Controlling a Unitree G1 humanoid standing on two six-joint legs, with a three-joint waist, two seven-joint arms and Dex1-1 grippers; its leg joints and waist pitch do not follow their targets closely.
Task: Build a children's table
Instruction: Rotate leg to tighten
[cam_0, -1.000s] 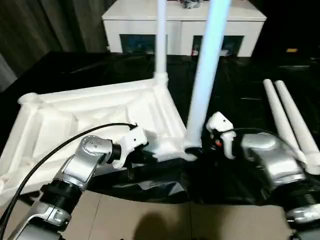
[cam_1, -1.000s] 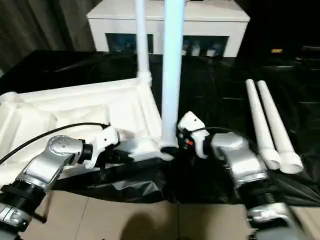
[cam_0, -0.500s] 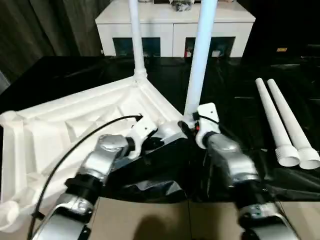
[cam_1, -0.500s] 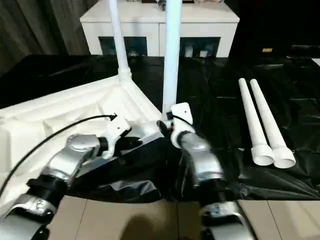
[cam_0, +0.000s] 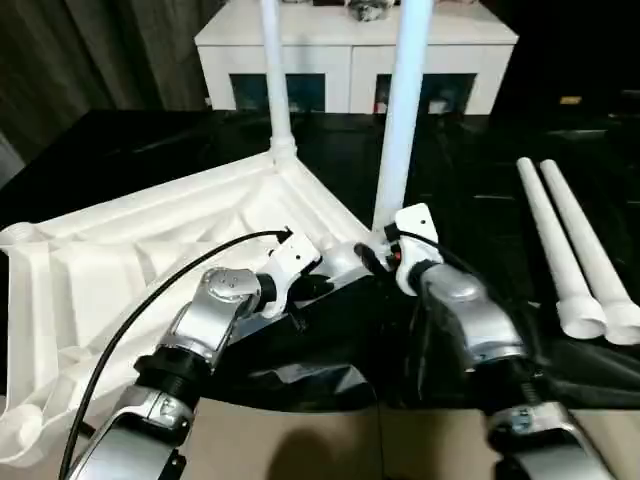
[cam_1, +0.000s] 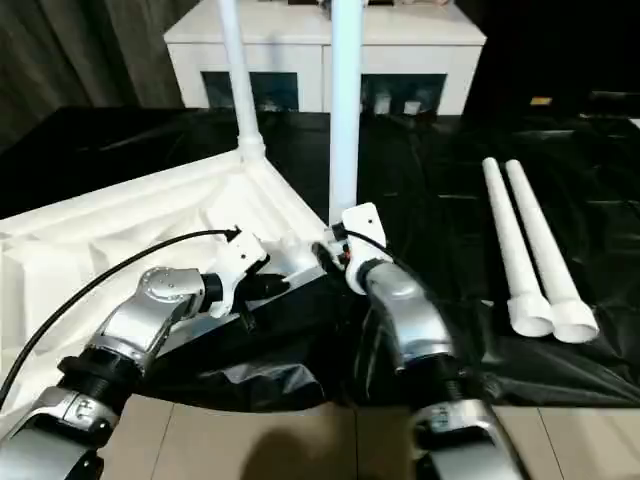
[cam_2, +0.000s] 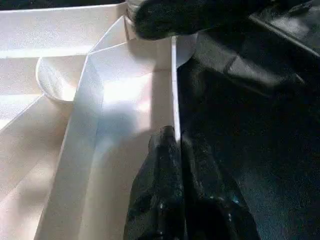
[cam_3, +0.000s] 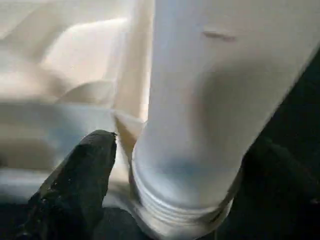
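As the build stands: top (cam_0: 150, 250) is lying ribs-up on the black table (cam_0: 480, 170), two legs standing in its corner sockets.
Head view, legs: far leg (cam_0: 272, 80) is rising from the back corner; near leg (cam_0: 400, 120) is standing at the corner closest to both arms; two spare legs (cam_0: 575, 250) are lying side by side, well apart on the right, awaiting their turn.
Head view, arms: left gripper (cam_0: 312, 287) is meeting the top's near edge, right gripper (cam_0: 372, 256) is reaching the near leg's base.
Left wrist view: fingers (cam_2: 160, 165) are pinching narrow on the top's thin rim wall, likely bracing it against twisting.
Right wrist view: jaws are standing wide, one finger (cam_3: 80, 185) showing apart from the leg's threaded foot, so the leg is probably standing by its socket alone.
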